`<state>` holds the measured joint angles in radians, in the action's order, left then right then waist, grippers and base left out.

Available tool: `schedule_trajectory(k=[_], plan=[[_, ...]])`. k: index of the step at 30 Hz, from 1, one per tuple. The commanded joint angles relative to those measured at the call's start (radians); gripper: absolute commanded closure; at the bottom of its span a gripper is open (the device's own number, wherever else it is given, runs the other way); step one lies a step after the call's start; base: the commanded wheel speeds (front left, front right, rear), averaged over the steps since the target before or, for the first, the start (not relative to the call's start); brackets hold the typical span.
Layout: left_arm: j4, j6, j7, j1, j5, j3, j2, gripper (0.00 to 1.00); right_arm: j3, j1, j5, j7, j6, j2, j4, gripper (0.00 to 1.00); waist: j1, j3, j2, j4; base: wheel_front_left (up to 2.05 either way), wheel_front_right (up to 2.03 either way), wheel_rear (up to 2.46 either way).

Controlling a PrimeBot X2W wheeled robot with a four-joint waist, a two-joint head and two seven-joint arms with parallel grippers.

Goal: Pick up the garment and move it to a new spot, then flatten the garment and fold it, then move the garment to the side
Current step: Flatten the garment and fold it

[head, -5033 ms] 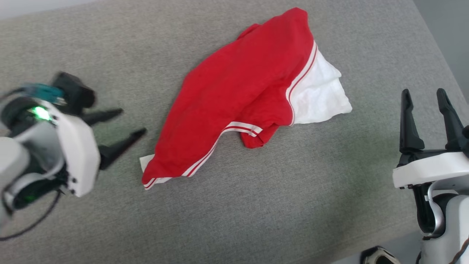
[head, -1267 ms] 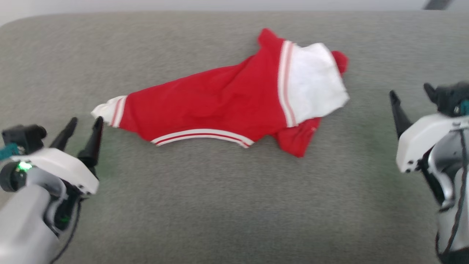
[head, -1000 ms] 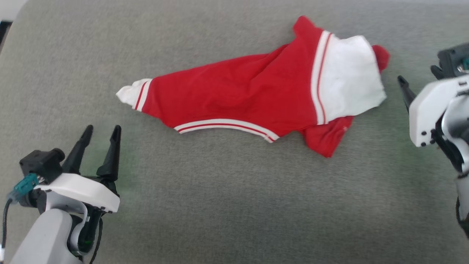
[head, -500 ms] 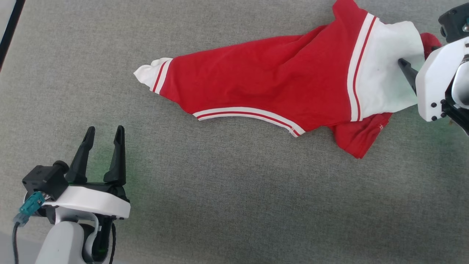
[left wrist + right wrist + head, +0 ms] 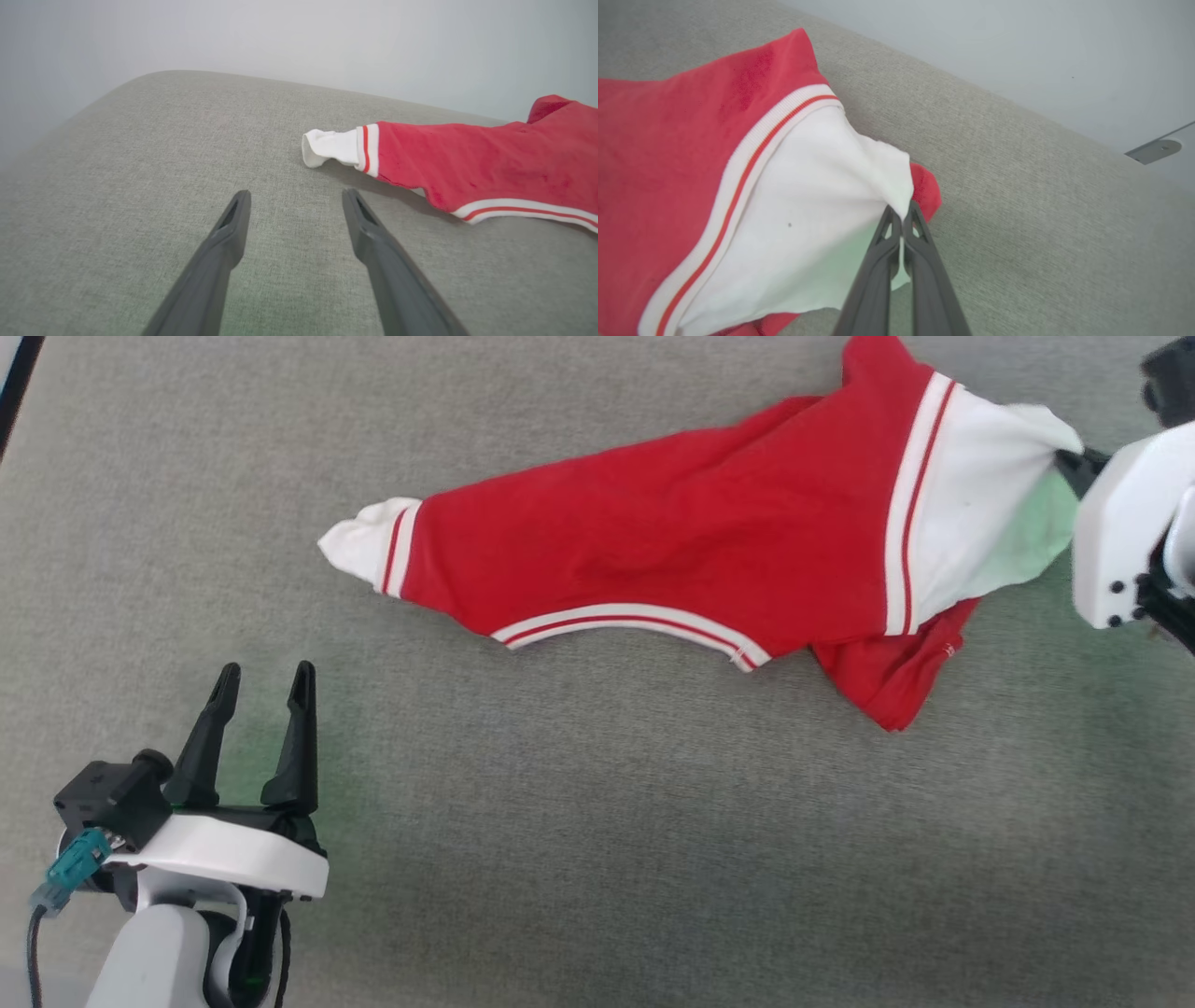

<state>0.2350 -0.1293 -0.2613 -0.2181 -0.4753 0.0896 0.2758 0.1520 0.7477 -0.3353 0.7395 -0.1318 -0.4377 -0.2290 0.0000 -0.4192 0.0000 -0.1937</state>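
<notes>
- Garment (image 5: 653, 551) lies stretched sideways across the grey fabric bench (image 5: 597, 840), with a white sleeve at each end.
- Right gripper (image 5: 902, 215): jaws pinched together on the edge of the white sleeve at the right end.
- Left gripper (image 5: 263, 674): jaws spread wide, holding nothing, near the left sleeve tip but apart from it.

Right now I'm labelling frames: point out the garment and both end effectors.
garment (image 5: 653, 541), head view, red body cloth.
left end effector (image 5: 266, 668), head view, midway between its open fingertips.
right end effector (image 5: 902, 210), right wrist view, fingertips shut on the garment.
</notes>
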Motion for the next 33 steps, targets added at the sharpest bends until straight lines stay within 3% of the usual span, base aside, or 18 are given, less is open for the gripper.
schedule_trajectory(k=[1, 10, 17, 23, 33], plan=[[0.000, -0.002, -0.005, 0.017, 0.007, -0.005, 0.003, 0.00, -0.027, -0.031, -0.003, -0.009, 0.002, -0.003, 0.014, 1.00, 0.0000, 0.017, 0.0000, 0.020, 0.00, 0.00, 0.00], [-0.016, -0.001, -0.005, 0.064, 0.019, -0.031, 0.010, 0.00, -0.241, -0.363, -0.062, 0.136, 0.002, -0.063, 0.268, 1.00, 0.0000, 0.076, 0.0000, 0.096, 0.00, 0.00, 0.00], [-0.029, -0.001, -0.005, 0.088, 0.024, -0.026, 0.014, 0.00, -0.411, -0.599, -0.073, 0.191, 0.002, -0.046, 0.425, 1.00, 0.0000, 0.086, 0.0000, 0.141, 0.00, 0.00, 0.00], [-0.027, -0.001, -0.005, 0.066, 0.016, -0.001, 0.024, 0.00, -0.491, -0.640, 0.001, 0.128, 0.002, -0.029, 0.384, 1.00, 0.0000, 0.082, 0.0000, 0.141, 0.00, 0.00, 0.00], [-0.008, -0.001, -0.005, 0.071, 0.003, 0.010, 0.032, 0.00, -0.563, -0.615, 0.157, 0.027, 0.002, -0.044, 0.200, 1.00, 0.0000, 0.067, 0.0000, 0.113, 0.00, 0.00, 0.00]])
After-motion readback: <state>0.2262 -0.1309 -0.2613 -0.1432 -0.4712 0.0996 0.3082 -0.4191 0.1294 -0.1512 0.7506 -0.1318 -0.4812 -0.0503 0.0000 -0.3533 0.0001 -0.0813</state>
